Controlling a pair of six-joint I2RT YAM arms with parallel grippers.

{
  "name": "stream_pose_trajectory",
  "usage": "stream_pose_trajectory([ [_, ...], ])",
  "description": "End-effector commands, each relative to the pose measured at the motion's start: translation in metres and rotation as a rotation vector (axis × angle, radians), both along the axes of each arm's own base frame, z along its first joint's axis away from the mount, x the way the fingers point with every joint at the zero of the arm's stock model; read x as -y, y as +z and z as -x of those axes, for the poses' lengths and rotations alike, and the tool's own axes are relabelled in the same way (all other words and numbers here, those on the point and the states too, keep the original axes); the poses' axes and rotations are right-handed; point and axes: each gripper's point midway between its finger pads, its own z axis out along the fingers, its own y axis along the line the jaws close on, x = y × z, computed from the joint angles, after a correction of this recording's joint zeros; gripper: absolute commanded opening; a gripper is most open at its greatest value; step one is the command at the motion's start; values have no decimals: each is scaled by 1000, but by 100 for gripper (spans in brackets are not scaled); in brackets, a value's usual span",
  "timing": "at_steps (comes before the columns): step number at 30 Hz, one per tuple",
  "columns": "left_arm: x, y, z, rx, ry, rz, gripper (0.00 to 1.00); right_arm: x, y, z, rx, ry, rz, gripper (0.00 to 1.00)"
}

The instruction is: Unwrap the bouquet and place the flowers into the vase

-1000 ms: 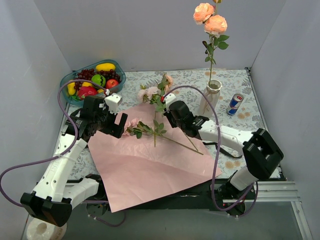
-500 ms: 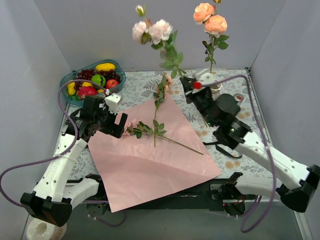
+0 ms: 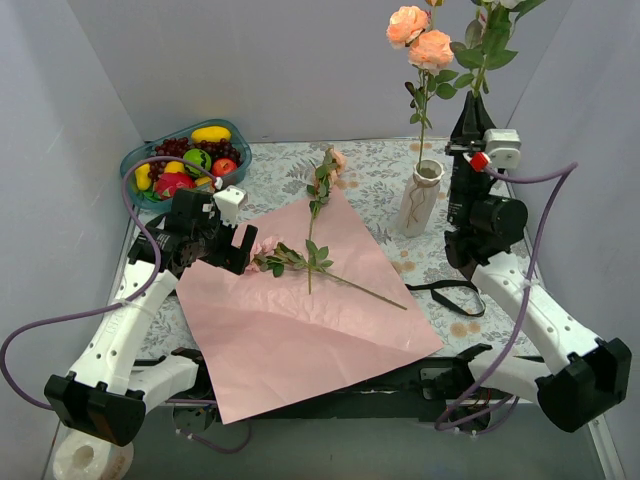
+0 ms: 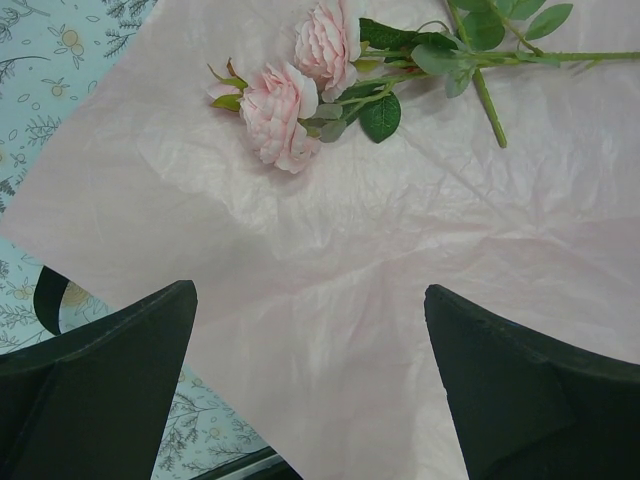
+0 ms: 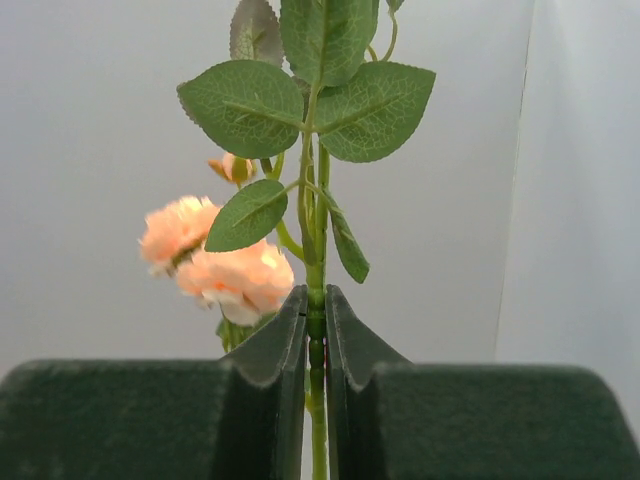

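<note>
Got the right gripper (image 5: pixel 315 310) pinched shut on a green rose stem (image 5: pixel 316 230), held bolt upright and lifted high, off to the right of the white vase (image 3: pixel 420 200), guessing to bring the stem's bottom end over that narrow neck before lowering. Already a peach rose stem (image 3: pixel 421 60) standing in the vase, so gotta slide in beside it without knocking it. Got the left gripper (image 4: pixel 310 295) spread wide with nothing in it, hanging low over the lilac-pink wrapping paper (image 3: pixel 300 330) and aimed near the pink roses (image 4: pixel 290 85) lying flat there, probably next in line. One more stem (image 3: pixel 322 180) lying half on the paper's far corner, half on the cloth. Paper opened out flat, black ribbon (image 3: pixel 450 292) off by the right arm, so calling the unwrapping done. Floral tablecloth (image 3: pixel 380 160) underneath, teal fruit bowl (image 3: pixel 243 145) in the far left corner, plain grey walls all round
</note>
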Motion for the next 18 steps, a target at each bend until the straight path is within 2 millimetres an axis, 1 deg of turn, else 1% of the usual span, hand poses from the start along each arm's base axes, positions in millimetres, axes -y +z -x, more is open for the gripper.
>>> stream_pose_trajectory([
  [1, 3, 17, -6, 61, -9, 23, 98, 18, 18, 6, 157, 20, -60, 1],
  [2, 4, 18, -7, 62, -13, 21, 98, 16, 16, 1, 160, 20, -52, 1],
  [5, 5, 18, -10, 62, -22, 19, 98, 16, 14, -6, 177, 54, -62, 1],
  [6, 6, 18, -11, 60, -26, 19, 98, 18, 15, -6, 194, 58, -68, 1],
  [7, 7, 20, -12, 62, -27, 23, 98, 17, 15, -6, 204, 78, -75, 1],
  [8, 8, 18, -14, 52, -28, 21, 98, 15, 12, -9, 207, 95, -76, 1],
  [10, 9, 19, -16, 52, -33, 22, 98, 12, 14, -6, 241, 119, -72, 1],
  [11, 10, 19, -16, 51, -37, 24, 98, 9, 11, -8, 241, 136, -79, 1],
  [12, 10, 19, -16, 55, -40, 24, 98, 9, 5, -10, 240, 141, -84, 1],
  [14, 10, 17, -18, 63, -50, 22, 98, 11, 2, -8, 269, 155, -111, 1],
  [16, 11, 16, -21, 77, -54, 20, 98, 13, -7, -12, 282, 174, -133, 1],
  [18, 12, 8, -23, 69, -64, 15, 98, 15, -15, -16, 281, 174, -138, 1],
])
